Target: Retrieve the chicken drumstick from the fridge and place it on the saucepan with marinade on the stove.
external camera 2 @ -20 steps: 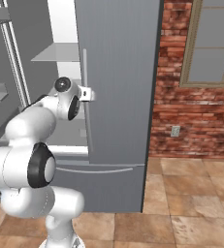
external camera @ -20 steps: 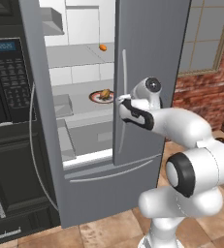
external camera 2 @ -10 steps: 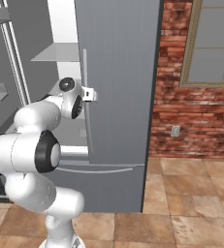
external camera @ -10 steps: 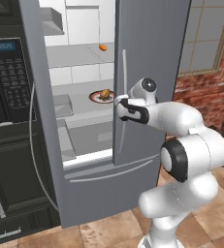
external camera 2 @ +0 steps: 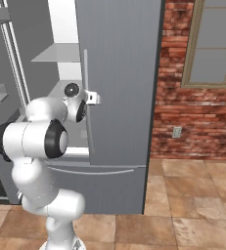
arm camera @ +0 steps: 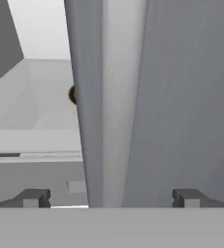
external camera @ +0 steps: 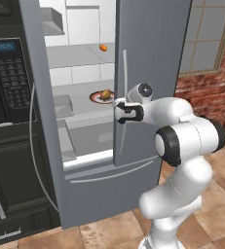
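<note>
The fridge (external camera: 153, 58) stands with its left door (external camera: 42, 126) swung open and its right door shut. On a middle shelf the golden-brown chicken drumstick (external camera: 105, 93) lies on a red-rimmed plate (external camera: 95, 97). My gripper (external camera: 117, 105) (external camera 2: 92, 97) is open at the right door's long handle (external camera 2: 86, 88), level with that shelf. In the hand view the handle (arm camera: 104, 97) runs upright between my spread fingertips (arm camera: 33, 197), my gripper (arm camera: 110, 198) holds nothing, and a brown sliver of the drumstick (arm camera: 73, 94) peeks out left of the handle. The saucepan and the stove are out of view.
A small bright orange item (external camera: 103, 47) lies on the upper shelf. A black wall oven (external camera: 7, 82) with keypad stands left of the open door. A brick wall (external camera 2: 183, 112) and a window (external camera 2: 217, 44) are to the right. The floor is tiled.
The hand has crept slightly left toward the door handle while my elbow has swung up and toward the fridge. The jaws have stayed open.
</note>
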